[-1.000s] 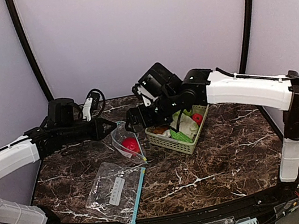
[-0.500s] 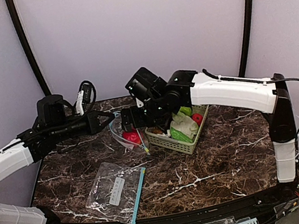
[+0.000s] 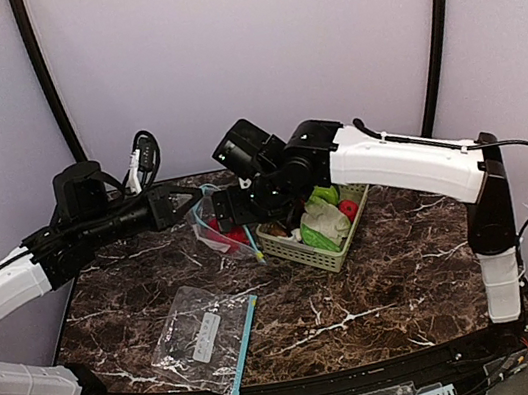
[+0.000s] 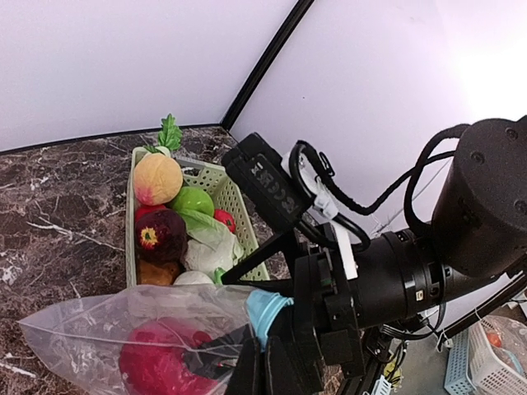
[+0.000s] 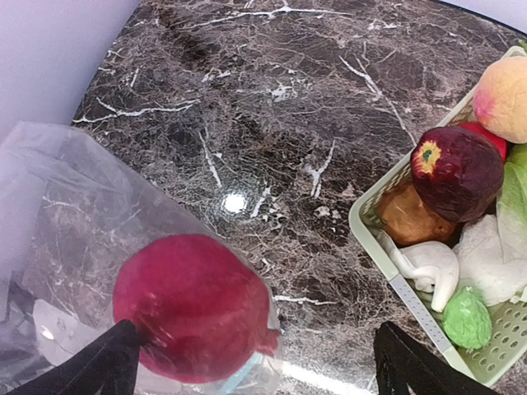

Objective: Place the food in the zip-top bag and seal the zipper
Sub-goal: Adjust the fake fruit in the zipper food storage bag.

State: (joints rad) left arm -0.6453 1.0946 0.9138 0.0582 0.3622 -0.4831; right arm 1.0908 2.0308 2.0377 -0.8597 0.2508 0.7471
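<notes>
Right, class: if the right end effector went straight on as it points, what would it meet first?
Probably the zip-top bag around the red fruit, just ahead of the open right end effector; depth is unclear, so possibly the marble table.

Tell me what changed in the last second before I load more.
The left gripper, shut on the edge of the zip-top bag, pulled it up and back; the red fruit inside shifted toward the basket. The right gripper, open and empty, swung left over the bag. Basket, its food and the spare flat bag stayed put.
</notes>
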